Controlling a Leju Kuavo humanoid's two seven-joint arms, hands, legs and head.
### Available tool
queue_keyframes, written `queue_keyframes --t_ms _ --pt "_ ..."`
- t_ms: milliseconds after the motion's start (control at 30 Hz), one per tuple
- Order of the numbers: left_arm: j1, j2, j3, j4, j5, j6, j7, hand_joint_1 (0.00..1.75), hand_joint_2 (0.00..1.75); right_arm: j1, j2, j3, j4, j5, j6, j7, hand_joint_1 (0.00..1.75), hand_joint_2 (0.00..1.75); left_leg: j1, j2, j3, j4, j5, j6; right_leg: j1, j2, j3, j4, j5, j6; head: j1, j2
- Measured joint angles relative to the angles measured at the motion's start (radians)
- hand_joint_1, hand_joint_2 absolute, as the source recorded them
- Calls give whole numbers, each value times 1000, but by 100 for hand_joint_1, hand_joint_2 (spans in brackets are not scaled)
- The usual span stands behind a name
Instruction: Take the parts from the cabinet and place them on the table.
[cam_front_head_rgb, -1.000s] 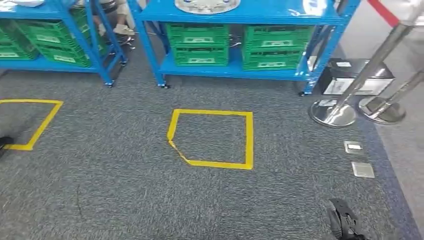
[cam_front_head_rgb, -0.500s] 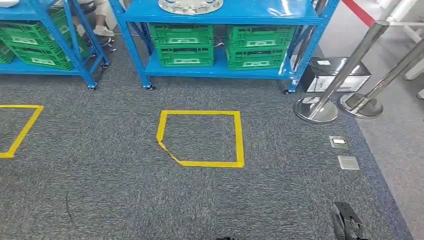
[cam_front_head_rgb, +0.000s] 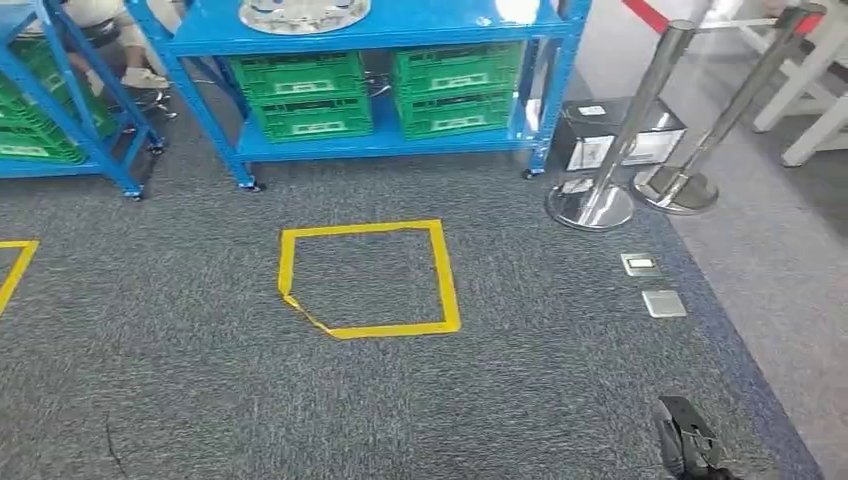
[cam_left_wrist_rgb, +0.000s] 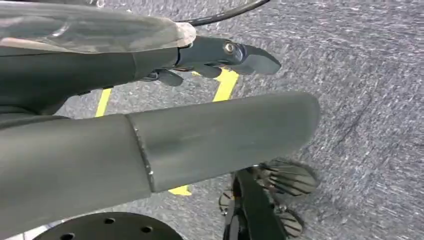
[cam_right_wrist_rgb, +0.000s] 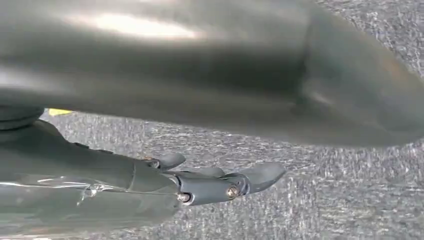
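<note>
Grey carpet underfoot, marked by a yellow tape square (cam_front_head_rgb: 368, 279). Left hand (cam_left_wrist_rgb: 220, 55) and right hand (cam_right_wrist_rgb: 220, 182): hanging over the carpet, fingers extended and apart, holding nothing. Round metal part (cam_front_head_rgb: 303, 12) lying flat on top of the blue cabinet (cam_front_head_rgb: 390, 140), well apart from both hands. Probably heavy, rigid, smooth; best gripped at opposite rim points. Stanchions (cam_front_head_rgb: 610, 150) crowding the right side; green crates (cam_front_head_rgb: 300, 95) below.

Dark grey left hand (cam_left_wrist_rgb: 210, 135) hanging low, thick thumb straight, darker fingers (cam_left_wrist_rgb: 235, 52) extended and apart, nothing held. Dark grey right hand (cam_right_wrist_rgb: 200, 125) likewise hanging, fingers (cam_right_wrist_rgb: 225, 185) stretched out, empty. In head view, right hand low at near right.
</note>
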Motion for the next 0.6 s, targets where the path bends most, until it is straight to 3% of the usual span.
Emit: queue_keyframes --t_ms 33,67,200,233,267,333,500,600 --pt "0 1 0 0 0 0 0 0 0 0 0 0 0 0 0 0 0 0 0 -8 40 -81 34 4 0 5 2 0 -1 2 -2 0" --pt "-1 2 0 0 0 0 0 0 0 -1 0 0 0 0 0 0 0 0 -3 -31 66 -147 37 12 5 10 -1 2 -3 9 -4 0" --pt "-3 2 0 0 0 0 0 0 0 0 0 0 0 0 0 0 0 0 -7 -17 65 -154 45 34 2 19 -3 -5 1 33 -2 0" --pt "-4 1 0 0 0 0 0 0 0 0 0 0 0 0 0 0 0 0 -7 -18 65 -156 45 24 3 16 -2 -6 -7 4 1 0" --pt "-3 1 0 0 0 0 0 0 0 0 0 0 0 0 0 0 0 0 -8 -18 65 -156 45 25 3 15 -1 -6 -7 -13 6 0" --pt "-3 1 0 0 0 0 0 0 0 0 0 0 0 0 0 0 0 0 -9 -18 65 -156 45 26 2 15 1 -9 0 -1 7 0" --pt "-3 0 0 0 0 0 0 0 0 0 0 0 0 0 -1 0 0 0 -12 -18 65 -154 44 34 0 15 6 -17 4 10 18 0" --pt "-3 0 0 0 0 0 0 0 0 0 0 0 0 0 -1 0 0 0 -13 -18 65 -153 43 36 -1 15 7 -19 5 28 19 0"
